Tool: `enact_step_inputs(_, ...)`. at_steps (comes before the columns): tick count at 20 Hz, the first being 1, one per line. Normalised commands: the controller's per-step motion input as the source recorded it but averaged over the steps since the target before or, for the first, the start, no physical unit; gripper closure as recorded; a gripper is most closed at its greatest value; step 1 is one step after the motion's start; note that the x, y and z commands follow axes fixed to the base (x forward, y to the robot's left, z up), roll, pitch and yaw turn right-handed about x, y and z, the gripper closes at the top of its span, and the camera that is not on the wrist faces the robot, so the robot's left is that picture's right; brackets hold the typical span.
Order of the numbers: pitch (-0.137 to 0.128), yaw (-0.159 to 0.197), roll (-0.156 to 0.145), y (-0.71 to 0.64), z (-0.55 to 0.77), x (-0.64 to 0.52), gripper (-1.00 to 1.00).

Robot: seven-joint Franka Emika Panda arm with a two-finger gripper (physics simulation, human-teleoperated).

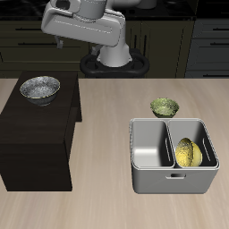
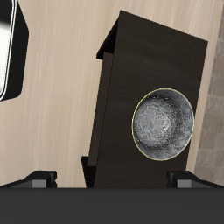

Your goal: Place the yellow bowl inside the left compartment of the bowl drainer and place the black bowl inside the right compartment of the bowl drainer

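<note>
The black bowl [image 1: 40, 89], silvery-grey inside with a thin yellow rim, stands upright on top of a dark wooden stand [image 1: 36, 134]. In the wrist view this black bowl [image 2: 164, 124] lies below my gripper [image 2: 112, 179], closer to one fingertip. The fingers [image 2: 39, 179] are spread wide with nothing between them. The yellow bowl [image 1: 186, 153] leans on its side inside the bowl drainer [image 1: 173, 183], in the well farther from the stand. The other well holds nothing. In the exterior view only my arm [image 1: 85, 27] shows, high at the back.
A small olive-green bowl [image 1: 164, 107] sits on the table just behind the drainer. The dark stand [image 2: 140, 70] is tall and fills the table's side away from the drainer. A corner of the drainer [image 2: 10, 48] shows in the wrist view.
</note>
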Motion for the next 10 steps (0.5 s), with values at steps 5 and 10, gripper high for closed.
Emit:
enact_step_inputs(5,-0.044,-0.017,-0.082,-0.65,0.14,-0.06,-1.00)
enact_step_inputs(10,-0.003,-0.018,-0.079,-0.41,0.07,0.09,-1.00)
